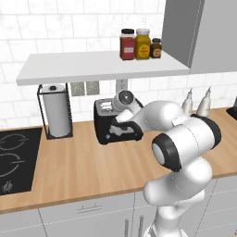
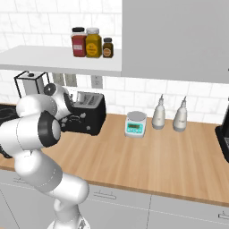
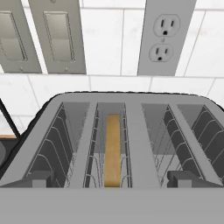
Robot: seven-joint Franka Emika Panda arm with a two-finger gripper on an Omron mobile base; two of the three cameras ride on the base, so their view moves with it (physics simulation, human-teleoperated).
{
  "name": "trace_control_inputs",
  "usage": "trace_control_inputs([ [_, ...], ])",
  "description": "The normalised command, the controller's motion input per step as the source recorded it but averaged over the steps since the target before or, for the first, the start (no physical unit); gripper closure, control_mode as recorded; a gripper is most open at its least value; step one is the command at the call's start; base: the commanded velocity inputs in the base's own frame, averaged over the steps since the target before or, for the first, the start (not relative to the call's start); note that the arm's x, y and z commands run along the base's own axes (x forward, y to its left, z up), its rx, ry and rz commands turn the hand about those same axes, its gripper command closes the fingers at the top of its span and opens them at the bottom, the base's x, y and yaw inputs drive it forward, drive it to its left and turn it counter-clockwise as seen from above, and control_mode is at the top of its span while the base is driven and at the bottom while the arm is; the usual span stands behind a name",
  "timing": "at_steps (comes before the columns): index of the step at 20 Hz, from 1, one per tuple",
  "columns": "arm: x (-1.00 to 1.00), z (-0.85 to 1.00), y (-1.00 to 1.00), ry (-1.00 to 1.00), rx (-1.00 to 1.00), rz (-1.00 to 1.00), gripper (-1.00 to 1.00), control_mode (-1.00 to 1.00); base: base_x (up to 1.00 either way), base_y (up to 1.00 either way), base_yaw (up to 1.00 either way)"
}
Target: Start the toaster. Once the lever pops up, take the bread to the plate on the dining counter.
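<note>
Arm poised over the toaster, toasting not yet started.

The toaster [image 1: 118, 121] sits on the counter [image 1: 83, 166] by the tiled wall, the bread [image 3: 113, 148] standing on edge in its second slot from the left. The gripper [image 3: 112, 186] hovers just above with jaws wide and empty. To start well, I'd move toward the lever and press straight down until it catches. The arm only partly hides the toaster's front.
</note>
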Motion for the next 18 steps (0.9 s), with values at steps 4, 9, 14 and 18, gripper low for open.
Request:
trace_control_inputs([
  [4,0.0,0.0,0.0,0.0,0.0,0.0,-1.0,-1.0,0.0,0.0,0.0],
  [9,0.0,0.0,0.0,0.0,0.0,0.0,-1.0,-1.0,0.0,0.0,0.0],
  [14,0.0,0.0,0.0,0.0,0.0,0.0,-1.0,-1.0,0.0,0.0,0.0],
  [18,0.0,0.0,0.0,0.0,0.0,0.0,-1.0,-1.0,0.0,0.0,0.0],
])
